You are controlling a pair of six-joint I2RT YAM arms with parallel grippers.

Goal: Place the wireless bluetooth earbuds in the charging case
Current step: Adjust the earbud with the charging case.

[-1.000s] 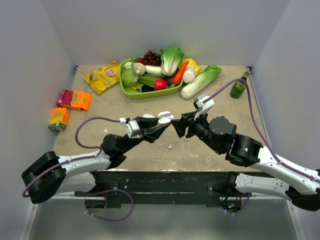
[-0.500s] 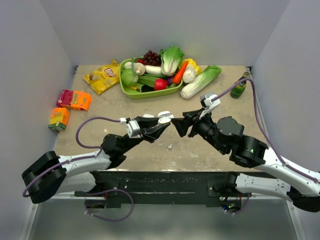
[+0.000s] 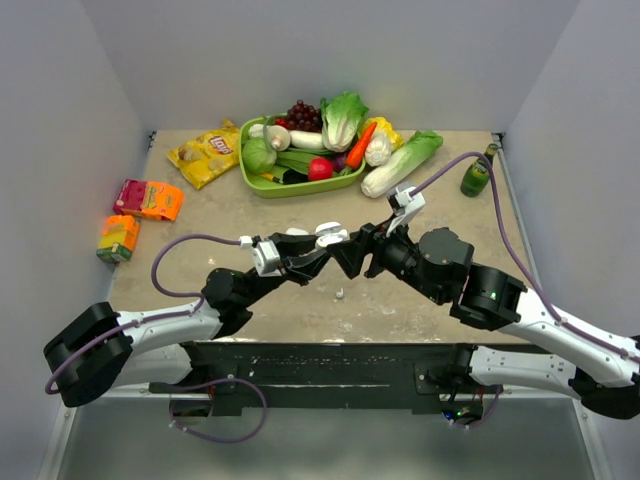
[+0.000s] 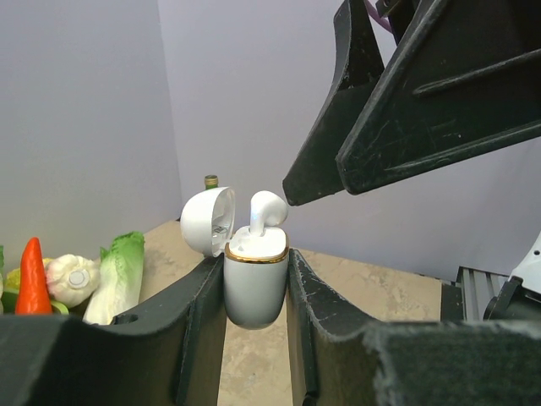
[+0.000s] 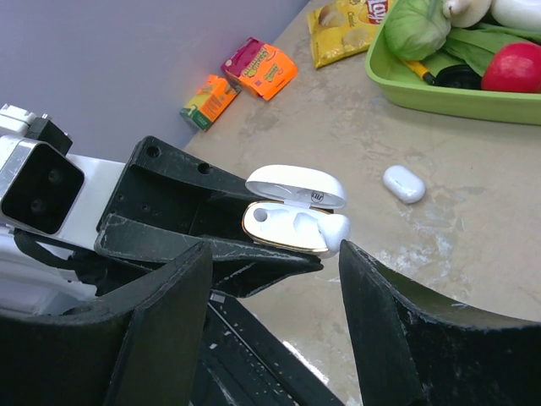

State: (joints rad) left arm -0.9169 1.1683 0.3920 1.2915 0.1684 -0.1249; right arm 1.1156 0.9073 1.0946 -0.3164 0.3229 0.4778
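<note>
Earbud stands in the open charging case your left gripper clamps; your right gripper gapes wide beside it.

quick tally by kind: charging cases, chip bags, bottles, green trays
charging cases: 2
chip bags: 1
bottles: 1
green trays: 1
total: 5
</note>
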